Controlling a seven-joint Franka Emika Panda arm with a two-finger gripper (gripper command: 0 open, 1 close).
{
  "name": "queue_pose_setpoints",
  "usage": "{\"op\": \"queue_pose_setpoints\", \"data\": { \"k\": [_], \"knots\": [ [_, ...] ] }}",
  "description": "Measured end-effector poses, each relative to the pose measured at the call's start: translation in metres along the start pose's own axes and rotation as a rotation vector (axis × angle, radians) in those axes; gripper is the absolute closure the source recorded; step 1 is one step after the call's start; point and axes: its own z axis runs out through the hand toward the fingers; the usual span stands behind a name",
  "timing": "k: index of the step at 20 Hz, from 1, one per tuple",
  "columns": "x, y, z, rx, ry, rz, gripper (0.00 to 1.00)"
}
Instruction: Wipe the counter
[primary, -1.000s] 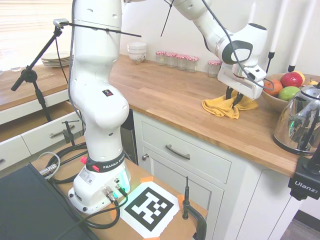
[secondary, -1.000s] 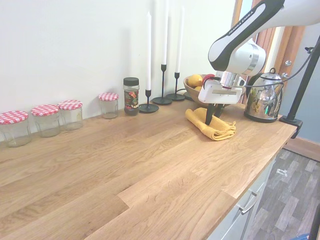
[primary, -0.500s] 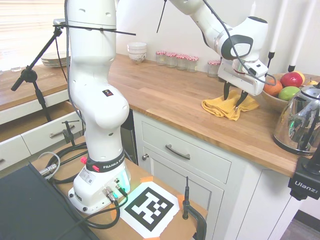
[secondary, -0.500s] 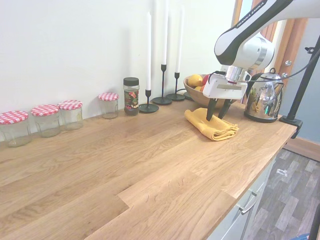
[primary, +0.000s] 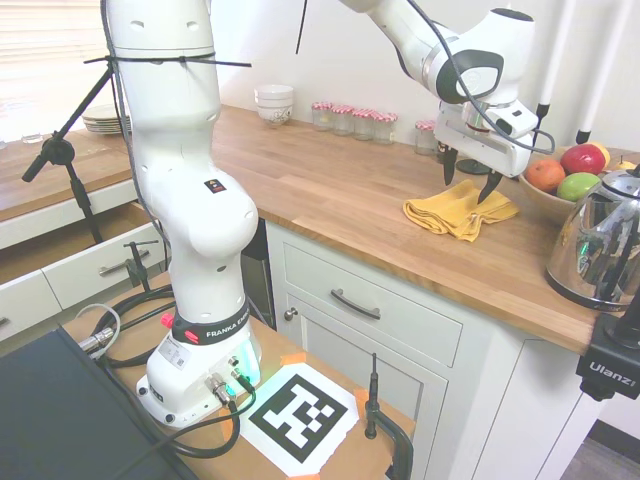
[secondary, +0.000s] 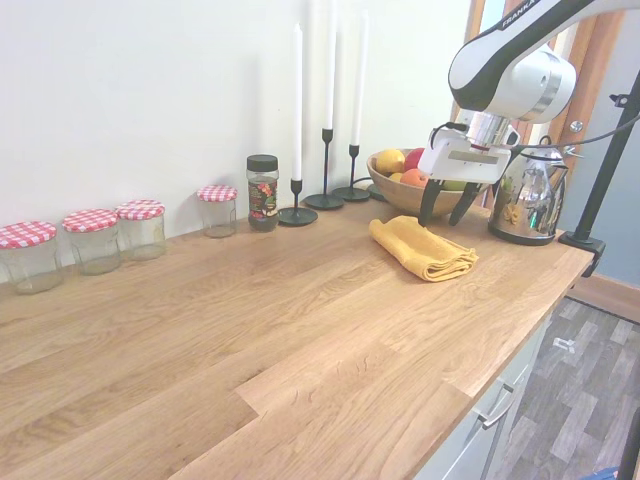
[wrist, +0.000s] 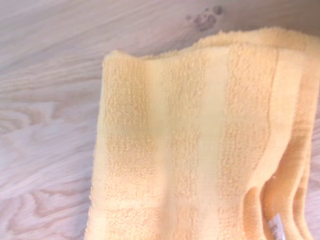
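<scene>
Yellow cloth (primary: 459, 208) lies folded on the counter (primary: 340, 195), right of centre in the first exterior frame, just left of the fruit bowl (primary: 560, 190). My gripper (primary: 468, 180) hangs above it, fingers spread, holding nothing. The counter fills the frame's middle; a kettle (primary: 602, 245) stands at far right.

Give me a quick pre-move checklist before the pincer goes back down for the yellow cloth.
1. Pincer open: ok, fingers spread.
2. Pincer empty: ok, nothing between the fingers.
3. Yellow cloth lying folded on the counter: ok.
4. Pincer over the cloth: ok, above its middle.
5. Kettle apart from the cloth: ok.
6. Counter left of the cloth free for wiping: ok; jars stand along the wall.
</scene>
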Motion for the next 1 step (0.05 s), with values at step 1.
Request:
{"op": "queue_pose_setpoints", "data": {
  "k": [1],
  "knots": [
    [0.0001,0.0007,-0.0008,0.000,-0.002,0.001,0.00]
  ]
}}
